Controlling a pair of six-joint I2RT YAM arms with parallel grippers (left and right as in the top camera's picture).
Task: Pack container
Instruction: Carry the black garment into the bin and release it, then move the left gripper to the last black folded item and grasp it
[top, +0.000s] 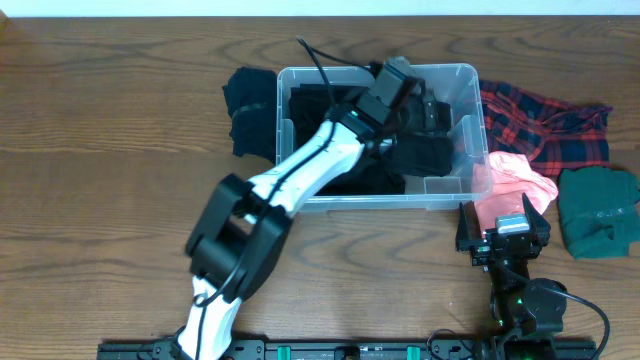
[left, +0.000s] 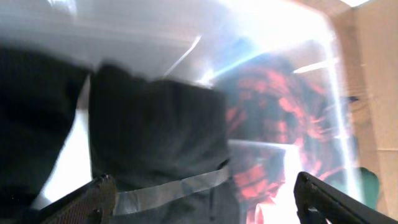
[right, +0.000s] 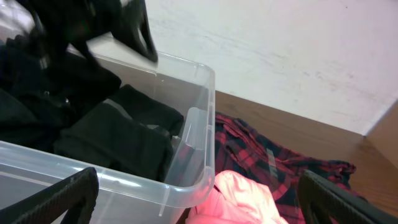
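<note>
The container (top: 380, 203) sits mid-tabletop (top: 100, 150), stuffed with black clothes (top: 420, 150). The left jaws are above it, toward the far right corner, spread wide and holding nothing. Black fabric and the clear wall show between the fingers (left: 81, 199). The right jaws sit outside, just off the near right corner, also wide open and empty, with pink cloth (top: 515, 180) just beyond. A plaid shirt (top: 550, 125) and green cloth (top: 600, 210) lie to the container's right.

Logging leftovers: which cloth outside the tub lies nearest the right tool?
The pink cloth, just ahead of the right tool; the plaid cloth and green cloth lie farther off.
</note>
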